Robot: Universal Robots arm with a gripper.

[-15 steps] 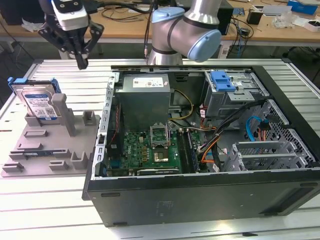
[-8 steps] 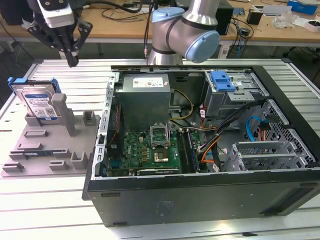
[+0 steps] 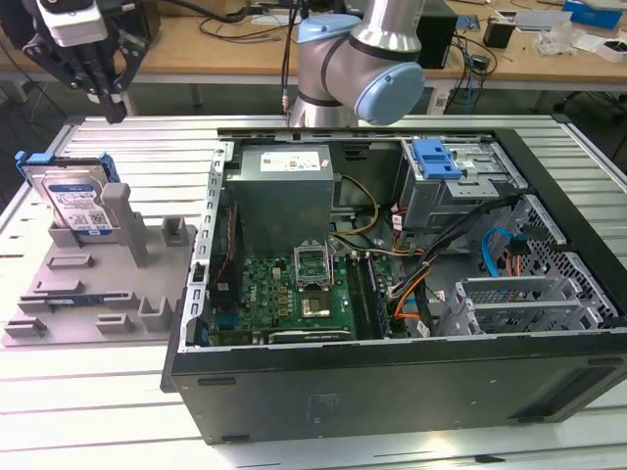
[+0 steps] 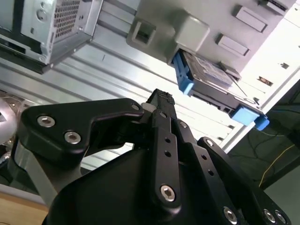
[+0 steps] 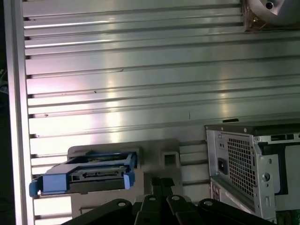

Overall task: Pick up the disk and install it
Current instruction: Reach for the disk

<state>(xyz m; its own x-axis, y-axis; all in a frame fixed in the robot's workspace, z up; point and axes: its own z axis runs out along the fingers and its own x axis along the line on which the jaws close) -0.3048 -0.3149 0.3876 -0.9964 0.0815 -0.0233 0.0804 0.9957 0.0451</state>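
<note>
One step in hand: pick-up. My claw (image 3: pixel 110 103) hangs closed, empty, near the disk (image 3: pixel 78 201) by the worktop (image 3: pixel 147 147) corner; must open.

In the exterior view, you see the flat silver hard drive with its blue rail frame (image 3: pixel 76 201) only partly — a grey plastic upright post (image 3: pixel 125 220) hides its lower corner.

Ribbed aluminium tabletop (image 3: pixel 108 392); wooden workbench (image 3: pixel 225 44) behind, strewn with cables (image 3: pixel 230 20); bright glare on tabletop slats.
</note>
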